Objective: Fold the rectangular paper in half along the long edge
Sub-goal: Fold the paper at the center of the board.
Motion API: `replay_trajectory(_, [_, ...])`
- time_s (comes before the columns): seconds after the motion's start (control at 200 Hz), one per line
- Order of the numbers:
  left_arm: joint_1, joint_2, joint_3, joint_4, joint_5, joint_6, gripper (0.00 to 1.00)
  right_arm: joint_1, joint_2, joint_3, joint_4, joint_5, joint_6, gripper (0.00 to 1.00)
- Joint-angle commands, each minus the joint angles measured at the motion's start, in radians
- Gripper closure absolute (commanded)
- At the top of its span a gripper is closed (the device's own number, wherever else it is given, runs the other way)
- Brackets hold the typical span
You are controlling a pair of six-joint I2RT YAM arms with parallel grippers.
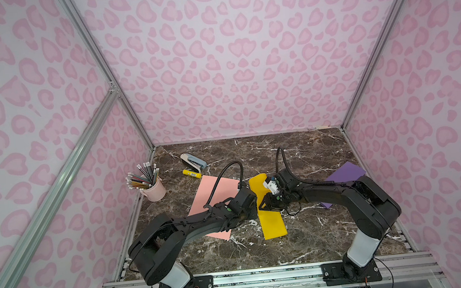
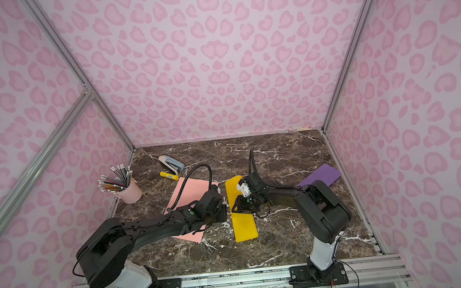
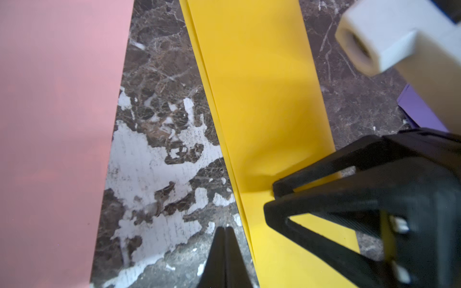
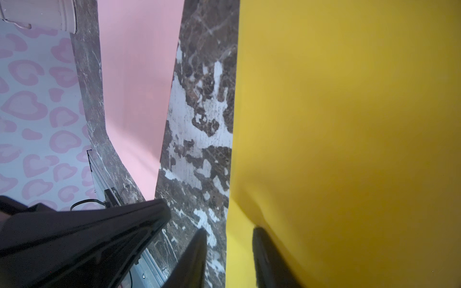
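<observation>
Left fingers (image 3: 217, 259) are pressed together with nothing between them. We see them over bare table (image 3: 154, 162), just beside the long edge of the yellow paper (image 3: 262, 87), on the side facing the pink paper (image 3: 57, 124). We can't tell whether the tips touch the table.

Right fingers (image 4: 194, 259) are partly apart with a clear gap between them. They straddle the yellow paper's long edge, one finger over the table and the other on the paper. We see no pinch on the sheet. In the left wrist view, one right finger sits at a dent in the top layer.

In both top views the yellow paper (image 1: 272, 223) (image 2: 244, 229) is a narrow strip under the right fingers. Two slightly offset layers show along the edge nearest the left fingers. The top layer bulges up beyond the right fingers instead of lying flat, and the far end looks curled up.

Pink paper lies flat on the other side of the left fingers from the yellow paper, partly under the left arm. Purple paper (image 1: 345, 173) is well apart from both pairs of fingers, behind the right arm.
</observation>
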Motion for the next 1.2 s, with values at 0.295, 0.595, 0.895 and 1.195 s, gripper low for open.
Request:
replay_trajectory(0.295, [-0.001, 0.023, 0.024, 0.025, 0.007, 0.017, 0.96, 0.003, 0.029, 0.005, 0.026, -0.003, -0.018, 0.65])
replay_trajectory(0.595, [-0.001, 0.068, 0.055, 0.032, 0.013, 0.02, 0.96, 0.002, 0.039, -0.005, 0.031, -0.004, -0.023, 0.65])
replay_trajectory(0.895, [0.005, 0.109, 0.133, 0.023, 0.008, 0.038, 0.96, 0.002, 0.061, -0.011, 0.029, 0.009, -0.028, 0.73])
replay_trajectory(1.195, [0.03, 0.181, 0.161, 0.028, 0.016, 0.051, 0.96, 0.003, 0.063, -0.03, 0.031, 0.018, -0.03, 0.82])
